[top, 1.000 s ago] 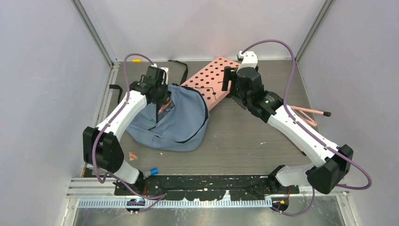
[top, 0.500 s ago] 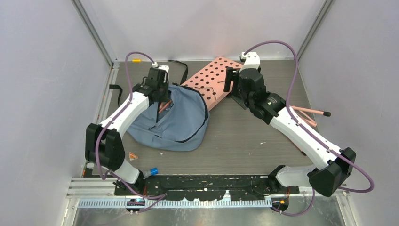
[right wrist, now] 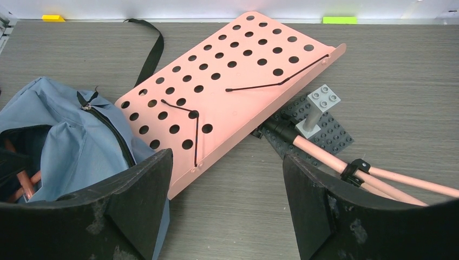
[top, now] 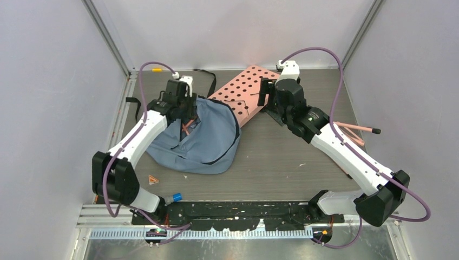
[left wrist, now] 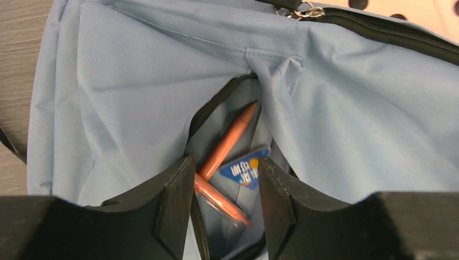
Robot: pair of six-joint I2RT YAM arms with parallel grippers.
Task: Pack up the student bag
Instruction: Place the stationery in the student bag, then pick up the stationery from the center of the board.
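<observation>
On your grey wood-grain tabletop [top: 281, 157], the soft dusty-blue fabric backpack [top: 211, 141] lies left, just beside the pink perforated board [top: 243, 92], with your left hand [left wrist: 223, 165] parted over its open pocket, your right hand [right wrist: 227, 160] spread wide and empty near the board, and two orange pens [left wrist: 227, 141] and a blue card [left wrist: 246, 169] inside the pocket.

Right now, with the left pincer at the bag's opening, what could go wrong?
1. The left pincer straddles loose orange pens in the student bag's narrow slit; pulling out could snag fabric or drag a pen along.
2. The bag lies against the pink board; tugging it may shift the board.
</observation>
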